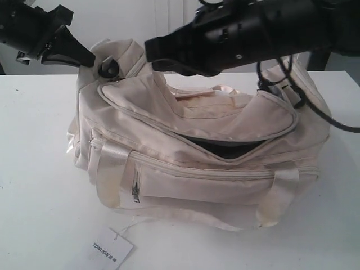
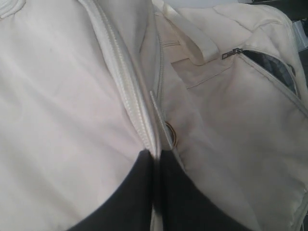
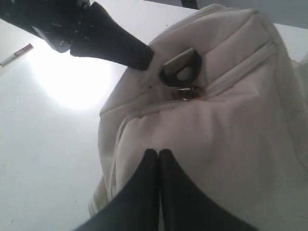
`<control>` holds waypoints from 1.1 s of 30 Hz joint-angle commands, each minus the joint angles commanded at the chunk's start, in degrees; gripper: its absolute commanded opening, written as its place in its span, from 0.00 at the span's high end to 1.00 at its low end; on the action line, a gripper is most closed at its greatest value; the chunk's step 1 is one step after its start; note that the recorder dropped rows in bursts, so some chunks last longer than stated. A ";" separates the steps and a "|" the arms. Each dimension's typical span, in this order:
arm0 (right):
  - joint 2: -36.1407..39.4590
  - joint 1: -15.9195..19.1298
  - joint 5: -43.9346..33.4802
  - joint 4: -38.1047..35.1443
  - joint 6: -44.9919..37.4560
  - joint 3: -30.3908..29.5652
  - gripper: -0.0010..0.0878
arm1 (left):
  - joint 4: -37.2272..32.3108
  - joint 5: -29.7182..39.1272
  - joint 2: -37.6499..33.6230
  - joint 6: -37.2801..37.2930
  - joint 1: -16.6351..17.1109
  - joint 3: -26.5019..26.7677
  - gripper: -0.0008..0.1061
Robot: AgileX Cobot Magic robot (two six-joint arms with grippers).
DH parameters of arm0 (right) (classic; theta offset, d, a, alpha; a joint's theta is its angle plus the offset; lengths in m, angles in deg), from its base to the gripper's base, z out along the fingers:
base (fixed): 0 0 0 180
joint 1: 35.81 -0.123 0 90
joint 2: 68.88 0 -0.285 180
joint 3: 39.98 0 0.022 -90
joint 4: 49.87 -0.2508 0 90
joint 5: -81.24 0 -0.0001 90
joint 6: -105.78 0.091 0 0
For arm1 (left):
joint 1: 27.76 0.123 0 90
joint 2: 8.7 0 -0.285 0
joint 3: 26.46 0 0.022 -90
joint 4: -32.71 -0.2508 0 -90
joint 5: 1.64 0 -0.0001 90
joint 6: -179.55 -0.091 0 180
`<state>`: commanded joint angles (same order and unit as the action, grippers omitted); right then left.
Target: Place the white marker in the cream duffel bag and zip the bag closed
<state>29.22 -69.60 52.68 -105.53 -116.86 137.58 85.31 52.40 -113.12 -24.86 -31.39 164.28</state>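
Right pincer [image 3: 158, 153], black fingers pressed tight together and holding nothing, hangs just over the cream duffel bag [image 1: 197, 169] of soft crumpled fabric. It is at the end toward the tabletop's left edge, near a brass zip pull [image 3: 190, 93] and a black ring [image 3: 180, 70]. Left pincer [image 2: 155, 153] is likewise closed, tips against that end's seam; whether it nips cloth I cannot tell. The bag sits mid-tabletop [image 1: 34, 169], its top zip gaping on dark lining [image 1: 225, 149]. Bare tabletop flanks it, and a white paper tag [image 1: 111, 247] lies by the near edge. The white marker is out of sight.
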 joint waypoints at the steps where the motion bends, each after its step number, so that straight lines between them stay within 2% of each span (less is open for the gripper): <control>1: 1.46 -0.66 0.34 0.00 0.44 1.42 0.99 | 0.00 0.01 0.00 -0.12 0.00 0.00 0.99; 6: 7.32 -2.05 0.39 0.20 1.77 6.97 0.99 | 0.02 0.83 0.00 -1.25 0.00 0.00 0.99; 10: 10.83 -2.10 -0.25 1.39 2.48 7.90 0.99 | 0.02 0.84 0.00 -1.78 0.00 0.00 0.99; 17: 14.99 -2.10 -4.98 11.78 10.56 7.90 0.99 | 0.02 1.08 0.00 -2.61 0.00 0.00 0.99; 25: 15.17 -2.10 -4.98 12.33 11.97 7.90 0.99 | 0.02 1.21 0.00 -2.61 0.00 0.00 0.99; 33: 11.48 -0.41 -0.54 12.22 18.94 8.12 0.99 | 0.02 1.34 0.00 -2.61 0.00 0.00 0.99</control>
<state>40.71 -70.01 52.14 -93.31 -97.92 145.70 85.33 53.75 -113.12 -27.47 -31.39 164.28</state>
